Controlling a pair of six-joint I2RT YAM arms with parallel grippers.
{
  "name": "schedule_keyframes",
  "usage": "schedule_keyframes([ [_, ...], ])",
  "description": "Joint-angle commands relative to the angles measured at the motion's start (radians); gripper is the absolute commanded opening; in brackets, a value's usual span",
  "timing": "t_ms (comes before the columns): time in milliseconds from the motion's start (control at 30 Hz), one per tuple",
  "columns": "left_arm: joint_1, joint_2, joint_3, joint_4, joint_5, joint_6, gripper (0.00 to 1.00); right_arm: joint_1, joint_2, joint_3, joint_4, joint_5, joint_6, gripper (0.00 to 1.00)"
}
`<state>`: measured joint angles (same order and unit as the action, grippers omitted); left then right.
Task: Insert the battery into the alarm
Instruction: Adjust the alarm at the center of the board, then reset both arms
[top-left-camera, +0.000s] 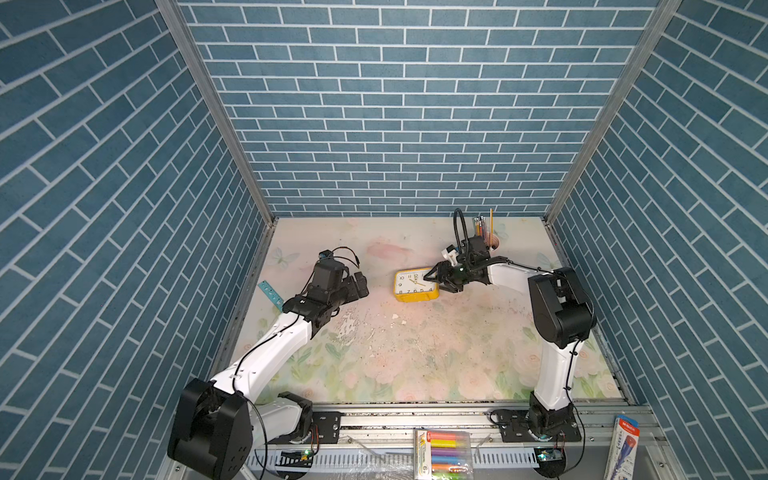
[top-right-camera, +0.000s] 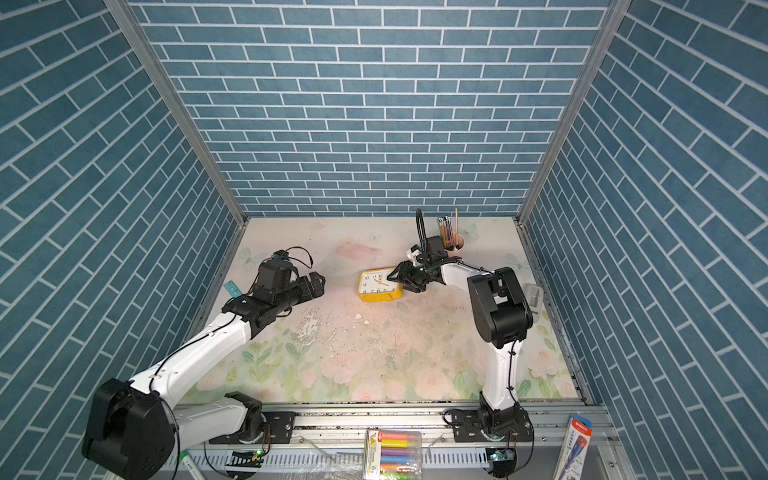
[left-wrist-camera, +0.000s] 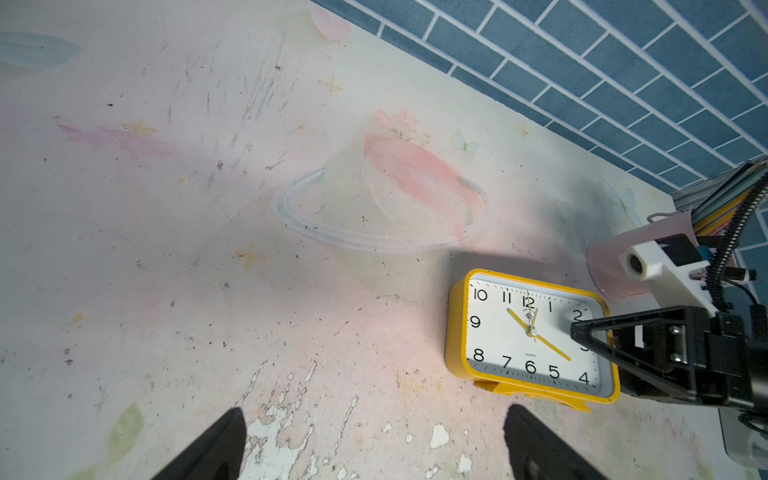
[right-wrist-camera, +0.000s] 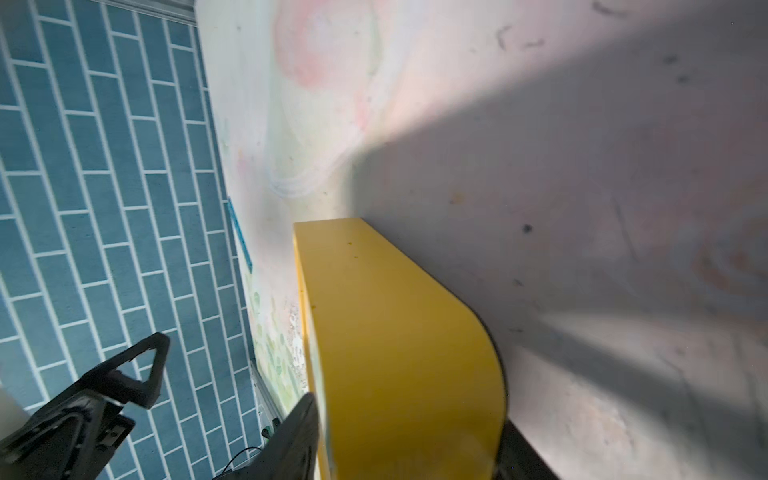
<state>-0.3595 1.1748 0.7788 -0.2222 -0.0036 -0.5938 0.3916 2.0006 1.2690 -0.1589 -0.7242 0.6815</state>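
Centre: alarm (right-wrist-camera: 399, 332), yellow casing, standing on tabletop (right-wrist-camera: 602, 187); black back panel shows only as thin edge on far side. Jaws of right gripper (right-wrist-camera: 411, 419) straddle alarm, one at near (face) side, one at far (back) side; contact not discernible. Beyond alarm, to left: left gripper (right-wrist-camera: 110, 392), clear of casing, against blue brick wall (right-wrist-camera: 83, 166). Teal strip (right-wrist-camera: 241, 237) lies at left tabletop edge. Broad shadow on tabletop behind alarm.
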Motion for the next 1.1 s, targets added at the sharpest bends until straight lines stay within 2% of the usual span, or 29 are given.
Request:
schedule_keyframes([
  [0, 0.009, -0.032, -0.015, -0.015, -0.027, 0.024, 0.98, -0.004, 0.017, 0.042, -0.096, 0.086, -0.060, 0.61],
  [33, 0.011, -0.040, -0.019, -0.017, -0.034, 0.035, 0.98, -0.003, 0.017, 0.045, -0.108, 0.111, -0.066, 0.63],
  [133, 0.019, -0.067, -0.037, -0.030, -0.057, 0.075, 0.98, -0.002, -0.011, 0.049, -0.150, 0.214, -0.071, 0.77],
  [200, 0.031, -0.091, -0.047, -0.047, -0.079, 0.099, 0.99, 0.006, -0.044, 0.056, -0.185, 0.287, -0.093, 0.81],
  [333, 0.063, -0.151, -0.077, -0.053, -0.127, 0.169, 0.99, 0.029, -0.146, 0.024, -0.176, 0.395, -0.147, 0.81],
  [467, 0.071, -0.175, -0.111, -0.023, -0.200, 0.241, 0.99, 0.062, -0.289, -0.066, -0.082, 0.447, -0.226, 0.81],
  [600, 0.081, -0.173, -0.146, 0.027, -0.282, 0.323, 0.99, 0.076, -0.490, -0.236, -0.012, 0.617, -0.317, 0.81],
  [667, 0.088, -0.169, -0.184, 0.094, -0.300, 0.383, 0.99, 0.068, -0.610, -0.346, 0.036, 0.745, -0.378, 0.85],
  [733, 0.090, -0.162, -0.230, 0.164, -0.348, 0.438, 0.99, 0.046, -0.720, -0.466, 0.092, 0.905, -0.438, 0.99],
  [833, 0.111, -0.149, -0.270, 0.262, -0.384, 0.502, 1.00, -0.040, -0.808, -0.590, 0.139, 1.056, -0.502, 0.99],
  [933, 0.140, -0.121, -0.318, 0.410, -0.426, 0.576, 1.00, -0.167, -0.838, -0.692, 0.236, 1.063, -0.535, 0.96],
  [967, 0.156, -0.109, -0.350, 0.474, -0.419, 0.584, 0.99, -0.208, -0.844, -0.695, 0.237, 1.053, -0.532, 0.99],
  [1067, 0.219, -0.055, -0.442, 0.657, -0.373, 0.583, 0.99, -0.309, -0.826, -0.790, 0.452, 1.018, -0.598, 0.99],
])
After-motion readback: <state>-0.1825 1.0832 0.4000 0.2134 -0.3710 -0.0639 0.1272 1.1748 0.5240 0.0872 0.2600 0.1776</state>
